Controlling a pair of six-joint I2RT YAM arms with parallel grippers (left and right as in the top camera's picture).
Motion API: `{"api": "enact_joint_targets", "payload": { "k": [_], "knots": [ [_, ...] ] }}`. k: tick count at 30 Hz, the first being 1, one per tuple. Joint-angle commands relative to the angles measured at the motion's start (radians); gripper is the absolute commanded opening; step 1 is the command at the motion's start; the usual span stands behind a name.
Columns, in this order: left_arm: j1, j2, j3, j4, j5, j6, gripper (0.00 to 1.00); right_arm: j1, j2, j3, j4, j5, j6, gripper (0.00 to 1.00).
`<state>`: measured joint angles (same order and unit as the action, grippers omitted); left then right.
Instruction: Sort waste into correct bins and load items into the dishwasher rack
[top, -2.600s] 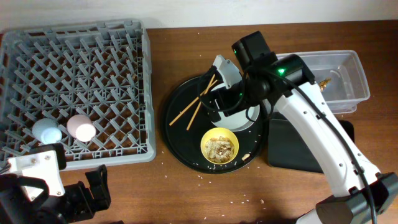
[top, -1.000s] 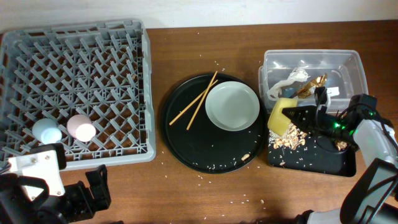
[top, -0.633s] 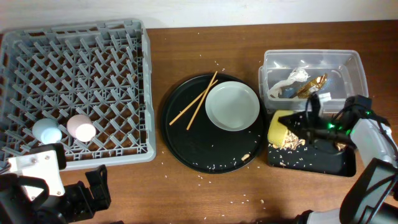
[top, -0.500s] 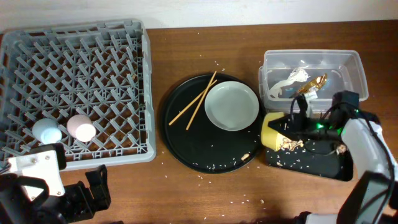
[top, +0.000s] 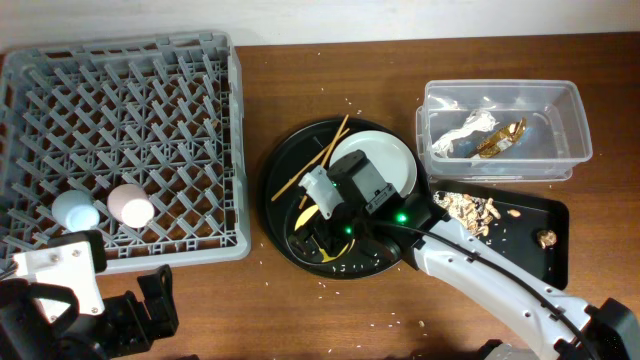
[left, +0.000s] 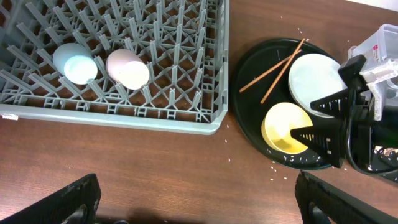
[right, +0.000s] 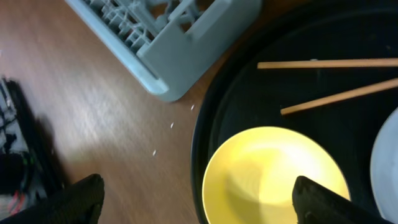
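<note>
Now, right gripper (right: 198, 186) hangs with fingers spread wide over the empty yellow bowl (left: 286, 127), sitting at seven o'clock on the round black tray (top: 283, 170). Risk: a thin rim pinch could slip en route to the dishwasher rack (top: 130, 130) at nine o'clock. Left gripper (left: 196, 186) idles, splayed too.

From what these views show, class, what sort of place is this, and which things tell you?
Probably a staged dish-clearing station on a wooden table: a grey dishwasher rack holding a blue cup and a pink cup, a round black tray with plate and chopsticks, and a clear tub of wrappers.
</note>
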<state>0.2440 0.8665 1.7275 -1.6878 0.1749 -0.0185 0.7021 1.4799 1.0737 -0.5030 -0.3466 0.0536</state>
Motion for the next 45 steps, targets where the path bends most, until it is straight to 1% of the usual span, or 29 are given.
{"api": "enact_joint_targets", "payload": {
  "k": [1,3,4,5,7,8,9,10,14,16,18,20,21,22,23,25,34,35,36,37,38,39,40,41,42,43,44,45],
  "knots": [
    [-0.002,0.002,-0.003,0.000,-0.005,0.012,0.99,-0.003,-0.021,0.020,0.013,0.077,0.007,0.99],
    [-0.002,0.002,-0.003,0.000,-0.005,0.012,0.99,-0.084,-0.078,0.074,0.010,0.096,-0.018,0.98],
    [-0.002,0.002,-0.003,0.000,-0.005,0.012,0.99,-0.141,-0.142,0.107,-0.012,0.096,-0.048,0.98],
    [-0.002,0.002,-0.003,0.000,-0.005,0.012,0.99,-0.219,-0.282,0.130,-0.043,0.097,-0.105,0.98],
    [-0.002,0.002,-0.003,0.000,-0.005,0.012,0.99,-0.291,-0.438,0.121,-0.068,0.102,-0.203,0.98],
    [-0.002,0.002,-0.003,0.000,-0.005,0.012,0.99,-0.336,-0.523,0.093,-0.074,0.136,-0.216,0.98],
    [-0.002,0.002,-0.003,0.000,-0.005,0.012,0.99,-0.404,-0.655,0.004,-0.061,0.185,-0.215,0.98],
    [-0.002,0.002,-0.003,0.000,-0.005,0.012,0.99,-0.429,-0.766,-0.101,-0.035,0.249,-0.215,0.98],
    [-0.002,0.002,-0.003,0.000,-0.005,0.012,0.99,-0.527,-1.198,-0.555,0.133,0.254,-0.214,0.98],
    [-0.002,0.002,-0.003,0.000,-0.005,0.012,0.99,-0.581,-1.328,-0.706,0.142,0.253,-0.214,0.98],
    [-0.002,0.002,-0.003,0.000,-0.005,0.012,0.99,-0.632,-1.462,-0.874,0.240,0.253,-0.214,0.98],
    [-0.002,0.002,-0.003,0.000,-0.005,0.012,0.99,-0.638,-1.476,-0.988,0.388,0.253,-0.210,0.99],
    [-0.002,0.002,-0.003,0.000,-0.005,0.012,0.99,-0.638,-1.476,-1.045,0.494,0.253,-0.210,0.98],
    [-0.002,0.002,-0.003,0.000,-0.005,0.012,0.99,-0.637,-1.476,-1.068,0.532,0.253,-0.211,0.98],
    [-0.002,0.002,-0.003,0.000,-0.005,0.012,0.99,-0.637,-1.476,-1.068,0.533,0.254,-0.211,0.99],
    [-0.002,0.002,-0.003,0.000,-0.005,0.012,0.99,-0.637,-1.476,-1.068,0.434,0.254,-0.211,0.98],
    [-0.002,0.002,-0.003,0.000,-0.005,0.012,0.99,-0.637,-1.471,-1.068,0.433,0.254,-0.211,0.98],
    [-0.002,0.002,-0.003,0.000,-0.028,0.021,0.99,-0.637,-1.471,-1.068,0.433,0.254,-0.211,0.98],
    [-0.002,0.002,-0.003,0.000,-0.090,0.023,0.99,-0.637,-1.471,-1.068,0.432,0.254,-0.211,0.98],
    [-0.002,0.002,-0.003,0.000,-0.090,0.023,0.99,-0.637,-1.471,-1.068,0.433,0.254,-0.211,0.98],
    [-0.002,0.002,-0.003,0.026,0.003,-0.040,0.99,-0.637,-1.471,-1.068,0.433,0.254,-0.211,0.98],
    [-0.002,0.002,-0.003,0.076,0.134,-0.068,0.99,-0.637,-1.471,-1.068,0.432,0.254,-0.211,0.98],
    [-0.002,0.002,-0.003,0.172,0.269,-0.068,0.99,-0.637,-1.471,-1.068,0.432,0.254,-0.211,0.99],
    [-0.002,0.005,-0.008,0.276,0.299,-0.105,0.99,-0.637,-1.471,-1.068,0.432,0.254,-0.211,0.98],
    [-0.002,0.046,-0.013,0.319,0.241,-0.216,0.99,-0.637,-1.471,-1.068,0.432,0.254,-0.211,0.98],
    [-0.007,0.122,-0.013,0.297,0.240,-0.209,0.99,-0.637,-1.471,-1.068,0.433,0.254,-0.211,0.98],
    [-0.047,0.216,-0.013,0.252,0.240,-0.163,0.95,-0.637,-1.471,-1.068,0.433,0.254,-0.211,0.98],
    [-0.126,0.314,-0.013,0.202,0.222,-0.133,0.90,-0.637,-1.471,-1.068,0.432,0.254,-0.211,0.99]
  ]
}}
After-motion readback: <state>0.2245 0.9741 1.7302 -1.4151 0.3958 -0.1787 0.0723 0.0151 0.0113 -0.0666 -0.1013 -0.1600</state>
